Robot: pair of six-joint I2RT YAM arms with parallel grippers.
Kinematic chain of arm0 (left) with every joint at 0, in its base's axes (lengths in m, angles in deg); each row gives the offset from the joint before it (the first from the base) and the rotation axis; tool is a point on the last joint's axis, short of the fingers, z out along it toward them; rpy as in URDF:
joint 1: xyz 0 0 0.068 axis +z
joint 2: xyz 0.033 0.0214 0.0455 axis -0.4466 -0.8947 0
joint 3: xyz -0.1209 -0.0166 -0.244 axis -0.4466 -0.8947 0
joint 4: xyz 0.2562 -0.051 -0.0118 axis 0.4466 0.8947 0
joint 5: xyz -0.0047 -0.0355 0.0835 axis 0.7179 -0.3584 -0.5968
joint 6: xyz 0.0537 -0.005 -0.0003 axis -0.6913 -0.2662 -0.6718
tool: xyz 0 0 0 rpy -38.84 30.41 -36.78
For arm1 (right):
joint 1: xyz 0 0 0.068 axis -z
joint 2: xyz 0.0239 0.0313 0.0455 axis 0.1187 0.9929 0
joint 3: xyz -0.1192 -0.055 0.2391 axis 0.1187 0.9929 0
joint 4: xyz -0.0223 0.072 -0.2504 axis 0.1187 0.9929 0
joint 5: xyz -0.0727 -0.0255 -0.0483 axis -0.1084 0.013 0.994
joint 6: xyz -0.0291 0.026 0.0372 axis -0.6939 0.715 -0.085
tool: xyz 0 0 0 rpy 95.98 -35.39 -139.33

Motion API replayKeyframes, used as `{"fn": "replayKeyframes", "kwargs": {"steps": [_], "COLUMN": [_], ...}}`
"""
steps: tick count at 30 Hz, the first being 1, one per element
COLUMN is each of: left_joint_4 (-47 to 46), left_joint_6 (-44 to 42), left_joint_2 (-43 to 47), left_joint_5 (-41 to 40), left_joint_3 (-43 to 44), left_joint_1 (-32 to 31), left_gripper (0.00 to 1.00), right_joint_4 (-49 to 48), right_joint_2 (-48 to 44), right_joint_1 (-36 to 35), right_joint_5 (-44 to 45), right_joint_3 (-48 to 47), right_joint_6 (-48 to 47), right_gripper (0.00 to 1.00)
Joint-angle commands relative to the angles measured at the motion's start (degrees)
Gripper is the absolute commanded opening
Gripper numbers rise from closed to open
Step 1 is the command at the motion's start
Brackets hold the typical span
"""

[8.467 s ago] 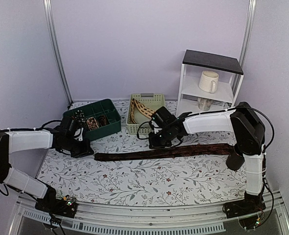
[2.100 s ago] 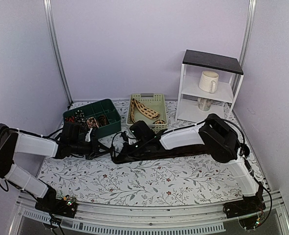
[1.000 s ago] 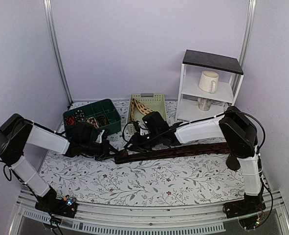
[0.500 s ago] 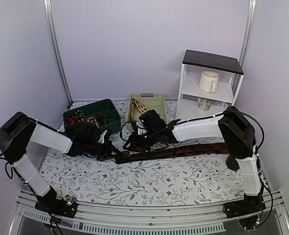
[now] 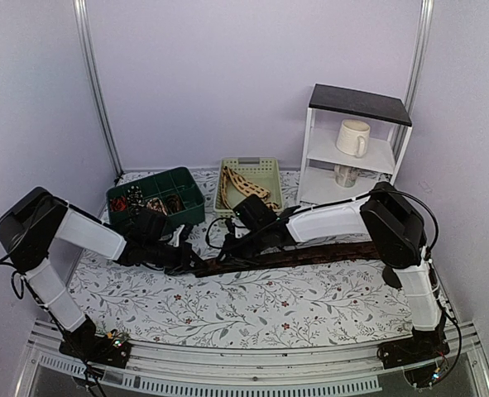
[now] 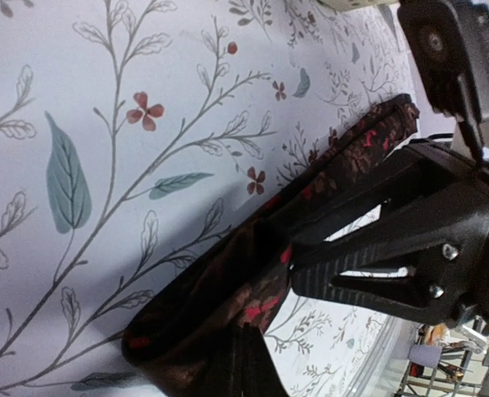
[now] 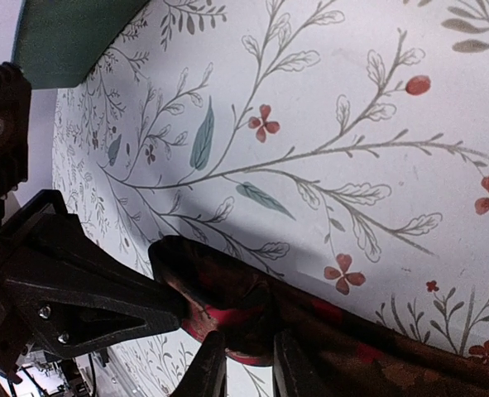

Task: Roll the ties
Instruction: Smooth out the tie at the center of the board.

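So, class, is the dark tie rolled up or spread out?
Mostly spread: the dark tie lies long; only its left end is curled.

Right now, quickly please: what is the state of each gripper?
Left gripper: closed, holding the dark tie by its end.
Right gripper: jaws still partly open, closing on the same tie's folded part.

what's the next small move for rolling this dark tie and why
Probably twist the left claw to roll the end over another turn. It is shut on the dark tie where there is only a first small fold, the right claw flanks that fold, and the rest lies flat on the table.
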Motion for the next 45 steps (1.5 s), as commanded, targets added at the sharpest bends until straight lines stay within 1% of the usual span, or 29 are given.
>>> {"fn": "replayKeyframes", "kwargs": {"steps": [1,4,13,16,21,24,29,34,38,40,45], "left_joint_4": [2.9,5.8,9.7,10.7,11.0,11.8,11.4,10.8,9.1,8.8,9.6], "left_joint_6": [-2.2,-3.4,-5.3,-5.9,-5.3,-5.0,-3.9,-2.7,-1.9,-1.8,-2.4], "left_joint_2": [-1.3,-1.9,-0.6,-0.1,1.3,3.2,5.0,5.2,4.5,3.7,2.0], "left_joint_5": [-1.8,-3.7,-7.1,-7.8,-7.8,-8.2,-7.8,-7.0,-6.8,-6.9,-8.1], "left_joint_3": [1.0,1.6,2.0,2.1,1.5,1.4,1.4,1.5,1.3,1.4,1.6], "left_joint_1": [-1.2,-1.5,-1.6,-1.6,-1.6,-1.6,-1.5,-1.4,-1.3,-1.3,-1.2], "left_gripper": [0.00,0.00,0.00,0.00,0.00,0.00,0.00,0.00,0.00,0.00,0.00], "right_joint_4": [2.5,3.7,6.5,5.6,1.2,0.5,0.4,0.3,0.0,-0.2,-0.7], "right_joint_2": [3.5,4.5,5.6,5.5,2.2,1.2,2.2,0.9,0.4,-0.4,-2.8], "right_joint_1": [-0.5,-0.6,-2.1,-2.4,-2.4,-2.4,-1.8,-1.1,-0.3,-0.2,-0.2], "right_joint_5": [-0.2,-0.8,-1.4,-2.1,-4.0,-3.5,-2.3,-0.4,-0.8,-1.0,0.0], "right_joint_3": [-3.1,-3.8,-4.7,-4.2,-1.8,-1.2,-1.1,-0.3,-0.3,-0.2,0.3], "right_joint_6": [-0.7,-0.9,-0.4,0.4,2.6,3.7,4.0,2.5,1.7,1.5,2.0], "right_gripper": [0.18,0.15,0.10,0.09,0.05,0.04,0.03,0.04,0.05,0.07,0.17]}}
